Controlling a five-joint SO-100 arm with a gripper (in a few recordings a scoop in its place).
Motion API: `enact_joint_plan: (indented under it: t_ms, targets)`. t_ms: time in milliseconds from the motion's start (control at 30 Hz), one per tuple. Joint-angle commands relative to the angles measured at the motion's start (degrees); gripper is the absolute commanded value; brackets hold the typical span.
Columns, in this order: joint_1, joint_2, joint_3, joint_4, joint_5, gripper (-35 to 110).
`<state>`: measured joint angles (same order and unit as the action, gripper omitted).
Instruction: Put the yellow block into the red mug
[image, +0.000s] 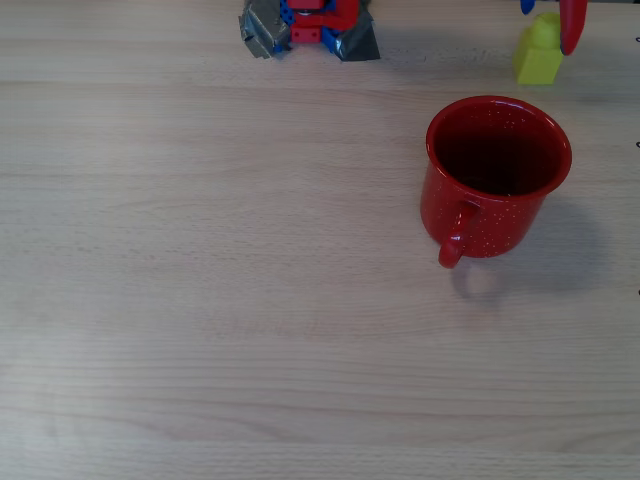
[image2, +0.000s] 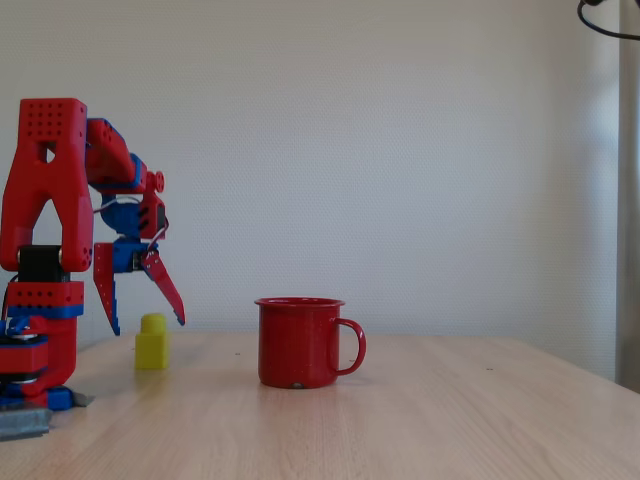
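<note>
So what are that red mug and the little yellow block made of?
The red mug looks like enamelled metal: glossy red, tiny white speckles, thin rolled rim. The yellow block seems to be moulded plastic, smooth and evenly coloured, with a round stud on top. Neither is certain from looks alone.

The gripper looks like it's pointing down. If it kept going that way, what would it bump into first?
Probably the yellow block. The open gripper points down with the block between its fingertips, so it should meet the block, then the table. The depth is hard to judge.
</note>
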<state>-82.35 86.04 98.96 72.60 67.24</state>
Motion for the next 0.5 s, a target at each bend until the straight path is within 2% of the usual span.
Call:
enact_joint_plan:
  t_ms: [0,467]
  targets:
    - [-3.6,0.7,-4.0,-0.4,2.0,35]
    - [-2.0,-7.1,-9.0,-1.0,3.8,36]
